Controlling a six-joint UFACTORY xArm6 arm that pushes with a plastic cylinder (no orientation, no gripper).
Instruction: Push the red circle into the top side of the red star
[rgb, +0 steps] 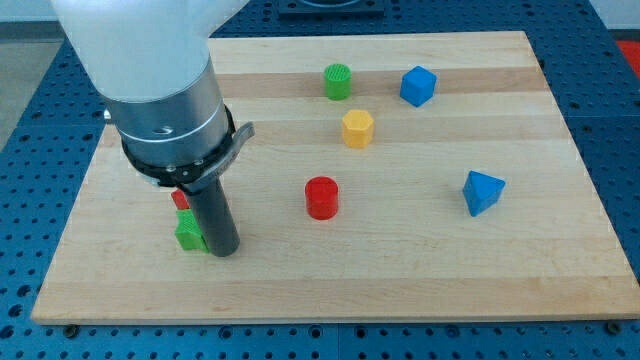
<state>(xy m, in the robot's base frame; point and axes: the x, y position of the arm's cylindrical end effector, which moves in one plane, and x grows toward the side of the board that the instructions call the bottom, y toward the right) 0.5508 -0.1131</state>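
Note:
The red circle (321, 197) stands near the middle of the wooden board (420, 270). A small bit of a red block (180, 199), probably the red star, shows at the left, mostly hidden behind my arm. My rod comes down at the left, and my tip (223, 251) rests on the board just right of a green block (187, 233). The tip is well to the left of the red circle.
A green cylinder (338, 81) and a blue cube (418, 86) sit near the view's top. A yellow hexagon block (357, 129) is above the red circle. A blue angular block (482, 192) lies at the right. My arm's large body (150, 70) covers the top left.

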